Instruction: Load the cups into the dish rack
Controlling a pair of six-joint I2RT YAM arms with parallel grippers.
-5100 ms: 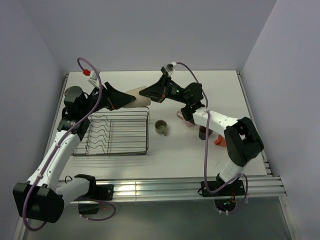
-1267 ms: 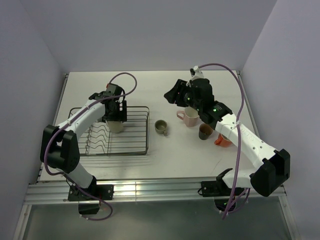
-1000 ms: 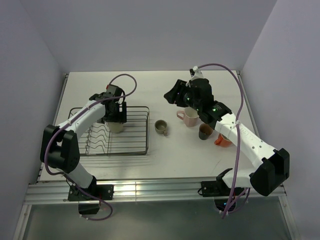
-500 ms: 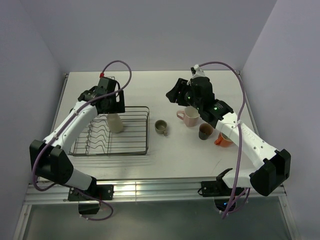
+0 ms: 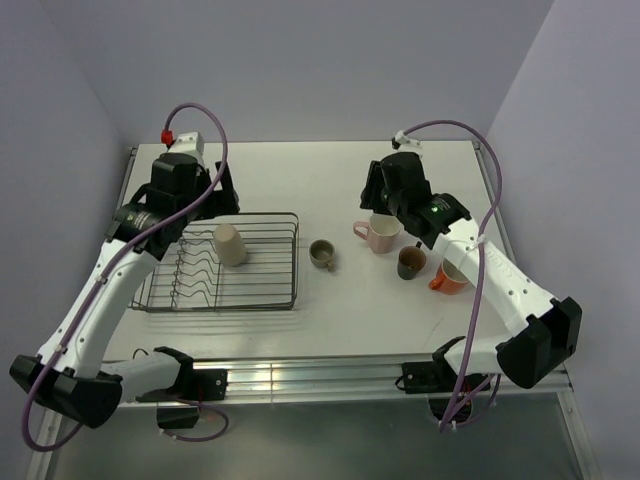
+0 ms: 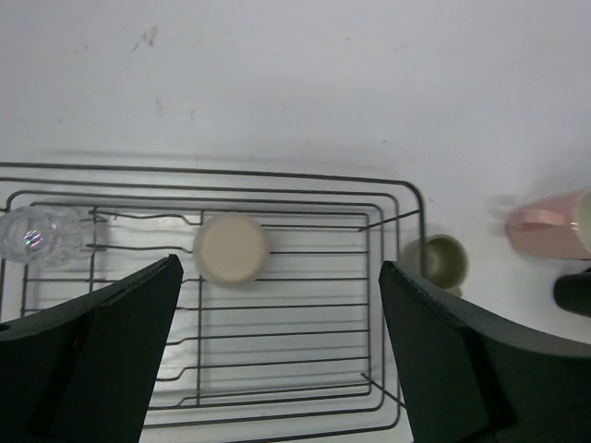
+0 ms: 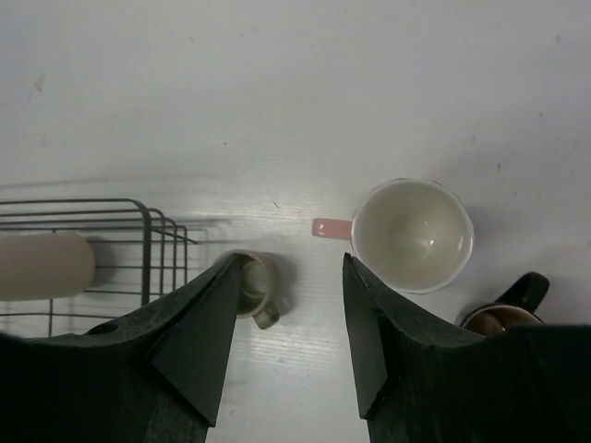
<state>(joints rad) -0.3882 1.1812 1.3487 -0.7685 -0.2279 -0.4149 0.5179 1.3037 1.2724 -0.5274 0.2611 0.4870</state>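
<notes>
The dish rack (image 5: 297,262) lies on the left of the table. A beige tumbler (image 5: 230,245) stands mouth down in it, and a clear glass (image 6: 32,235) sits at its far left end. My left gripper (image 5: 205,198) hangs open above the rack's back rim, empty. On the table stand the olive cup (image 5: 322,255), pink mug (image 5: 382,233), dark brown mug (image 5: 411,263) and orange mug (image 5: 450,275). My right gripper (image 5: 388,200) hovers open behind the pink mug. In the right wrist view it (image 7: 292,263) sits high between the olive cup (image 7: 251,286) and the pink mug (image 7: 413,235).
The rack's wavy slot wires (image 5: 195,272) fill its left half. The left wrist view shows the tumbler (image 6: 231,249), the olive cup (image 6: 441,260) just outside the rack's right rim (image 6: 406,198), and the pink mug (image 6: 549,224). Walls close the table on three sides.
My left gripper let go of the tumbler, which stays in the rack, then rose and drew back to the left. My right gripper shifted right, toward the pink mug, its jaws a little narrower.
</notes>
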